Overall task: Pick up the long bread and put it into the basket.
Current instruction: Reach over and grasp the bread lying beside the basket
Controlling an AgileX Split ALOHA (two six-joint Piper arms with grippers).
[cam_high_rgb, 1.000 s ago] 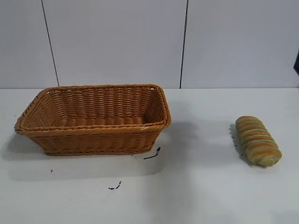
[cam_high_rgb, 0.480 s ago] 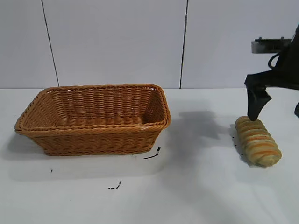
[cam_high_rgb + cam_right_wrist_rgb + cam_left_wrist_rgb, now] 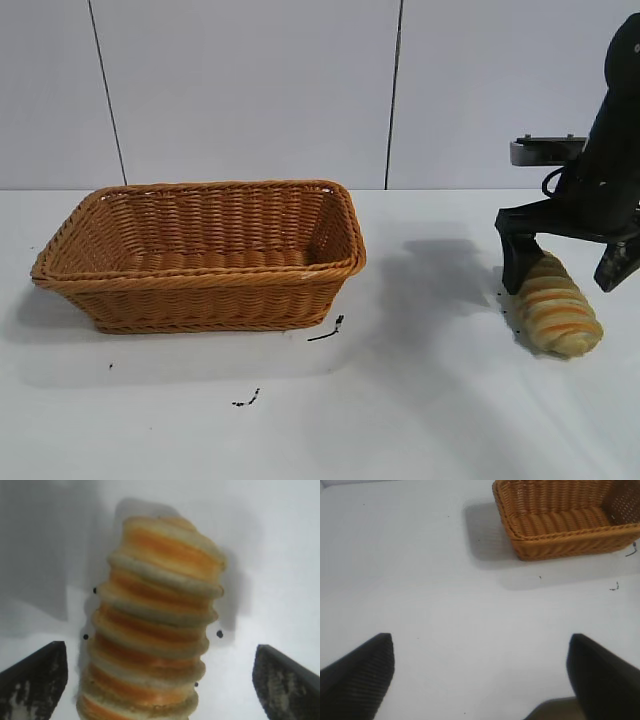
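The long bread (image 3: 556,311), pale tan with orange-brown stripes, lies on the white table at the right. My right gripper (image 3: 565,272) is open and straddles the bread's far end, one finger on each side, low near the table. In the right wrist view the bread (image 3: 157,625) lies between the two dark fingertips (image 3: 35,680), apart from both. The wicker basket (image 3: 205,290) stands at the left, empty; it also shows in the left wrist view (image 3: 560,540). My left gripper (image 3: 480,670) is open over bare table, out of the exterior view.
Small black marks (image 3: 326,331) lie on the table in front of the basket. A grey panelled wall stands behind the table.
The right arm came in from the right and has lowered its open gripper over the bread's far end. Bread and basket have not moved.
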